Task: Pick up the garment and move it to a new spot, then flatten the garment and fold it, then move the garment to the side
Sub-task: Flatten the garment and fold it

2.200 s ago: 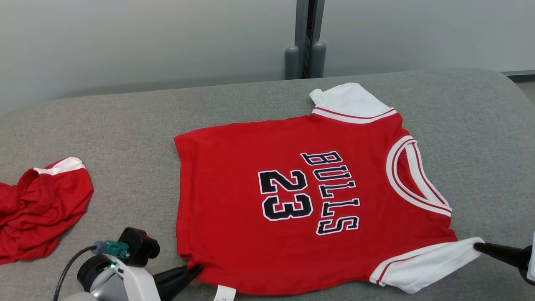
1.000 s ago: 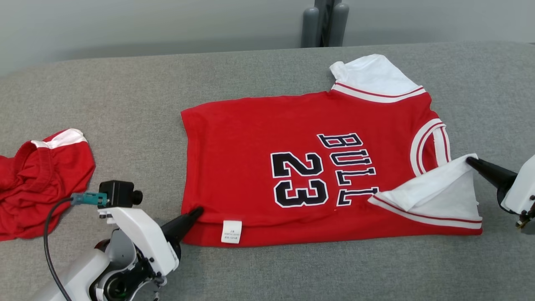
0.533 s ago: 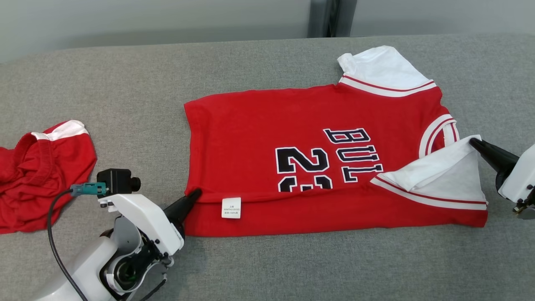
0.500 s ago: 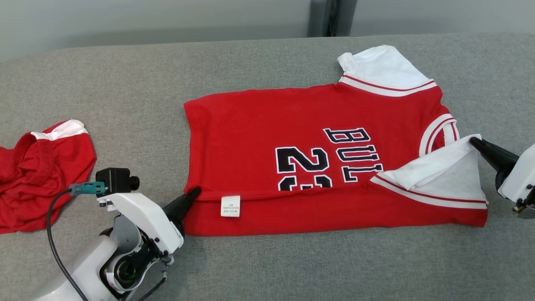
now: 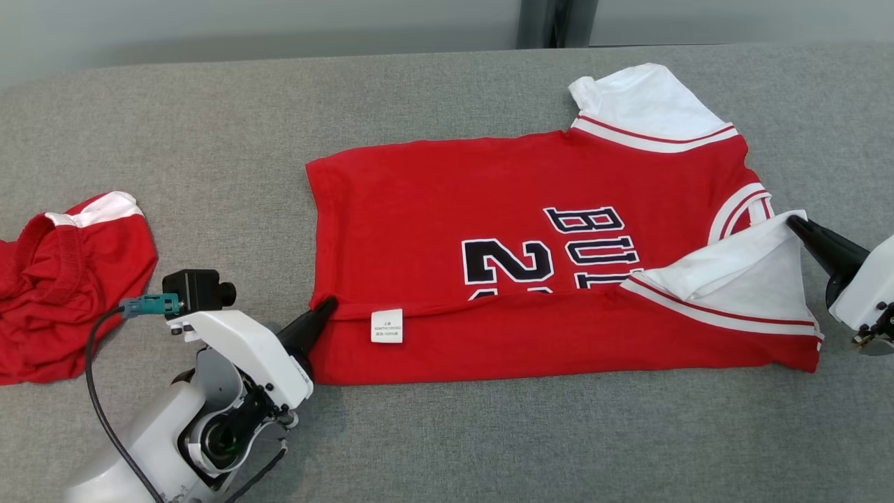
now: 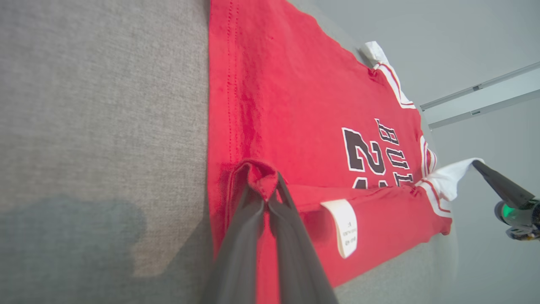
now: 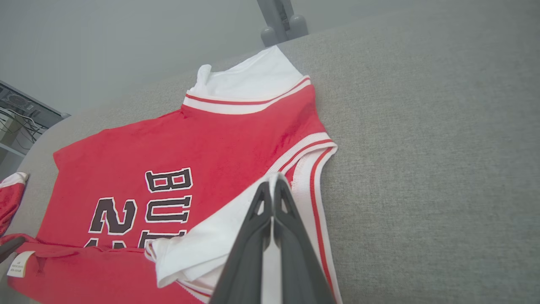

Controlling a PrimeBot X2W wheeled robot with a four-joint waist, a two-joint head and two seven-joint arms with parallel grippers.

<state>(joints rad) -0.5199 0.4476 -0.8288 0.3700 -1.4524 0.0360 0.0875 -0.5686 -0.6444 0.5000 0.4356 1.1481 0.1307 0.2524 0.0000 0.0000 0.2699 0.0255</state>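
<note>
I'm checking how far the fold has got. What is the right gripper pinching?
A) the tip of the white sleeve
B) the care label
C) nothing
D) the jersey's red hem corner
A: the right gripper is shut on the tip of the white sleeve, which lies folded inward over the red jersey.

right gripper: fingers pressed together, pinching the tip of the white sleeve | jersey: red, lying on the grey fabric surface, near edge flipped over so the number's half covered | other sleeve: flat, far side | tag: white, bottom-left corner
</note>
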